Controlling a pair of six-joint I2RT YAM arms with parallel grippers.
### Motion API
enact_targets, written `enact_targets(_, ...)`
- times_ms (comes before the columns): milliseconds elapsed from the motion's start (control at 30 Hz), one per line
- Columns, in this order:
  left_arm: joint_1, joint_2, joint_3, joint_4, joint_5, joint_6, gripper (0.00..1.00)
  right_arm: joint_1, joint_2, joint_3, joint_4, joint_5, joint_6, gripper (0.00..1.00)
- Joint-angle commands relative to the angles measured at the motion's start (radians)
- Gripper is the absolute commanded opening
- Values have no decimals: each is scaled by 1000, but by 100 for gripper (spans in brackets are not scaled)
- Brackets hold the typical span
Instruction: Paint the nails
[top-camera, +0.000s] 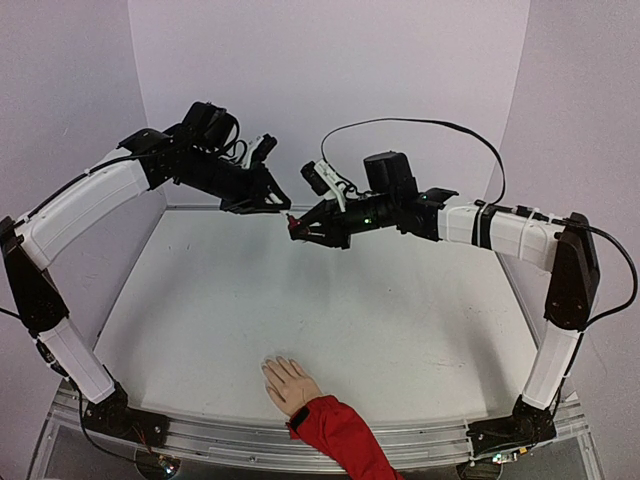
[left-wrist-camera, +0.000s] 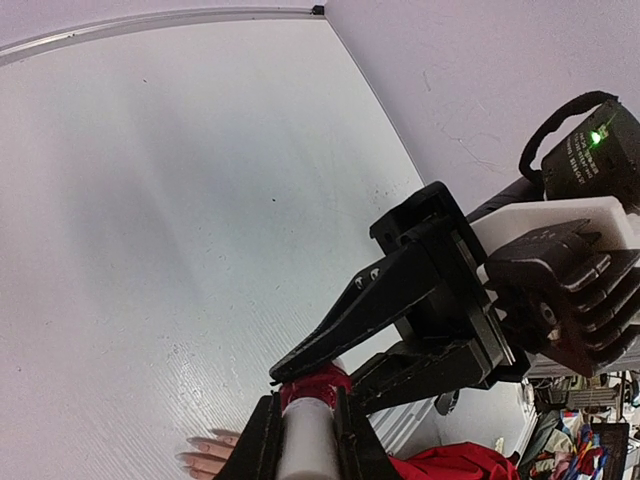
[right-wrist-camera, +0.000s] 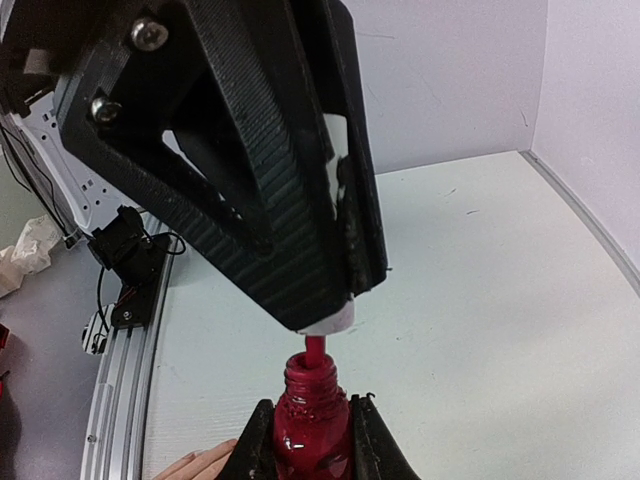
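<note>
My right gripper (top-camera: 297, 228) (right-wrist-camera: 313, 405) is shut on an open dark-red polish bottle (right-wrist-camera: 312, 432), held high over the back of the table. My left gripper (top-camera: 278, 203) (left-wrist-camera: 305, 402) is shut on the white cap (left-wrist-camera: 305, 445) (right-wrist-camera: 337, 320), just above the bottle. The cap's red brush stem (right-wrist-camera: 315, 352) dips into the bottle neck (left-wrist-camera: 316, 384). The beige mannequin hand (top-camera: 290, 383) with a red sleeve (top-camera: 337, 436) lies palm down at the table's near edge, far below both grippers. Its fingertips show in the left wrist view (left-wrist-camera: 203, 455); the nails look pinkish and are too small to judge.
The white table (top-camera: 380, 320) is walled by pale panels at the back and sides. An aluminium rail (top-camera: 420, 440) runs along the near edge by the arm bases. A black cable (top-camera: 470, 135) loops above the right arm.
</note>
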Motion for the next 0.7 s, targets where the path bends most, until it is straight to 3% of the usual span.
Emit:
enact_targets(0,1,-62,29,20,-36,14,0,9,-44,-1,45,-28,-10,0)
enact_targets(667,1,-77,20,17,-56,26,0,10,-49,-4,62,-26,2,0)
